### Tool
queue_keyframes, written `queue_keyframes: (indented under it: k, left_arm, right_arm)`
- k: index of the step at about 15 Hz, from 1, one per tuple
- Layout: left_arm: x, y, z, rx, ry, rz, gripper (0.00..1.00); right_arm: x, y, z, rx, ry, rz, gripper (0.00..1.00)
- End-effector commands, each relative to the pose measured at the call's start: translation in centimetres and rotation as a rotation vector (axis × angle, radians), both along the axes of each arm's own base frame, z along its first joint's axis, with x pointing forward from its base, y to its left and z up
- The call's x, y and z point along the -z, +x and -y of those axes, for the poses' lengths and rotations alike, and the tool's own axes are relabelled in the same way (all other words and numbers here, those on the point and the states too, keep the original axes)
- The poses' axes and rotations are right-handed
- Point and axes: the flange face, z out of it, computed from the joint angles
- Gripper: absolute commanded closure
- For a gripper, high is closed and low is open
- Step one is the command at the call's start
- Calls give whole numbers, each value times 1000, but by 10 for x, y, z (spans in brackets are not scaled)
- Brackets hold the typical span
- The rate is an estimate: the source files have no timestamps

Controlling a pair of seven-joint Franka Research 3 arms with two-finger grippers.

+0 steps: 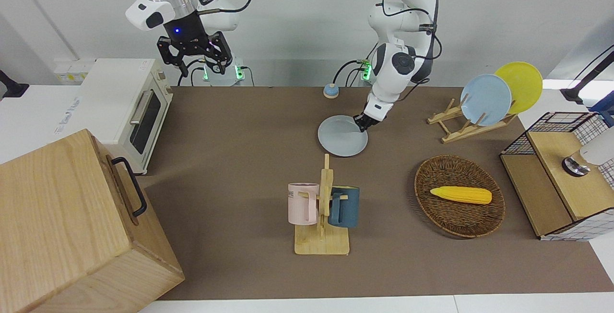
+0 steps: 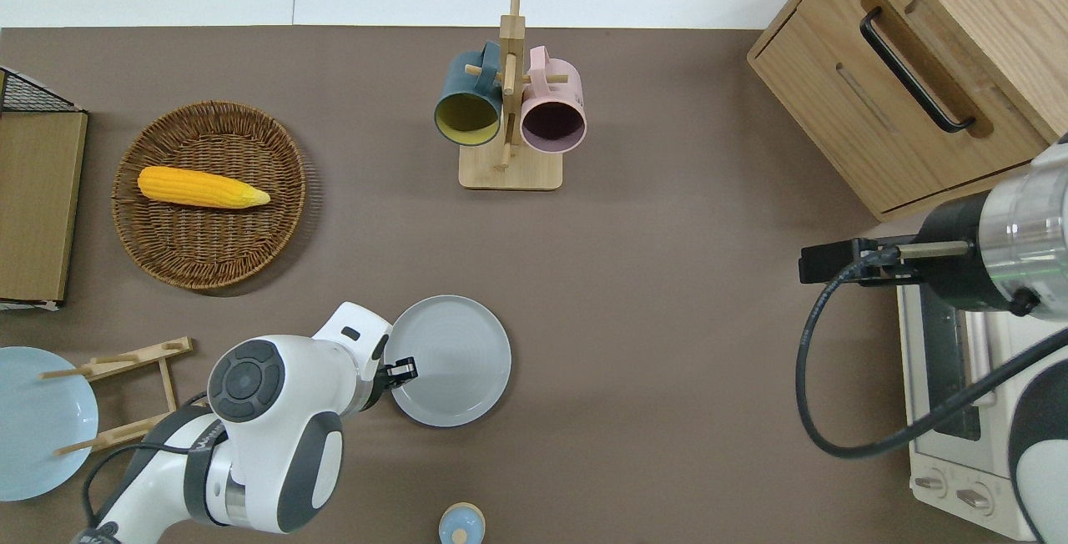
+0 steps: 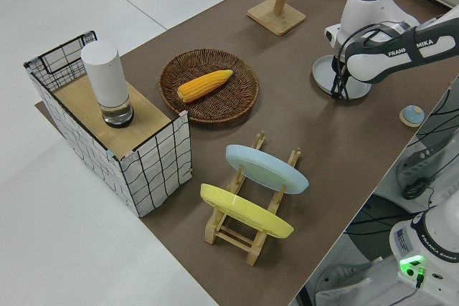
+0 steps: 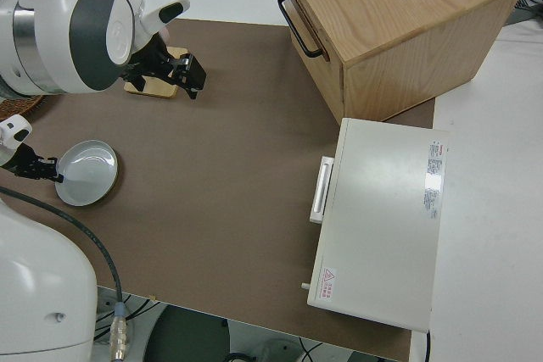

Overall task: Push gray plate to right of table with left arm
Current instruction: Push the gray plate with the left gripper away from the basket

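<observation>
**Gray plate mid-slide across the bench**

Gray and shallow, the plate (image 2: 450,360) lies flat on the brown bench (image 2: 667,377), about midway along it, nearer to the robots than the wooden mug rack (image 2: 509,93) with its blue and pink mugs. The left arm (image 2: 267,419) reaches low across the top, its gripper (image 2: 402,370) down at the plate's rim on the side toward the left arm's end of the bench; the fingertips appear to touch the rim or sit just over it. The fingers are closed.

The step in hand reads as the push itself: contact made at the rim, the plate being driven toward the right arm's end of the bench. By the look of it the job is only partly done, as a wide stretch of bare brown top lies between the plate and the white toaster oven (image 2: 951,394) and wooden cabinet (image 2: 909,68) at that end.

The next move calls for a steady, level sweep toward the right arm's end, with the gripper kept low against the rim so it does not ride up over the plate, and the line held through the plate's middle so it does not spin off. The small blue bell (image 2: 460,525) close to the robots should stay outside the path.

The right arm (image 1: 182,10) is parked.
</observation>
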Motion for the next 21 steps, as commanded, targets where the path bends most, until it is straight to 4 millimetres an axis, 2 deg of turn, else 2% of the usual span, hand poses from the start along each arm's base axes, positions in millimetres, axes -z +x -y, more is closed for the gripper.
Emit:
queue_keyframes:
  k: [1, 6, 10, 15, 21]
  left_arm:
    - [24, -11, 32, -34, -5, -14, 1000]
    - [21, -13, 50, -48, -12, -12, 1000]
    - [29, -18, 74, -50, -30, -11, 1000]
    - [26, -22, 104, -32, -45, -11, 1000]
    - [22, -26, 124, -27, -54, -10, 1000]
  right_arm:
    - [-3, 1, 1, 4, 18, 0, 5]
    - [-3, 1, 1, 4, 18, 0, 7]
    - [-3, 1, 0, 2, 18, 0, 5]
    - [-3, 1, 1, 4, 18, 0, 5]
    - [-3, 1, 0, 2, 18, 0, 5]
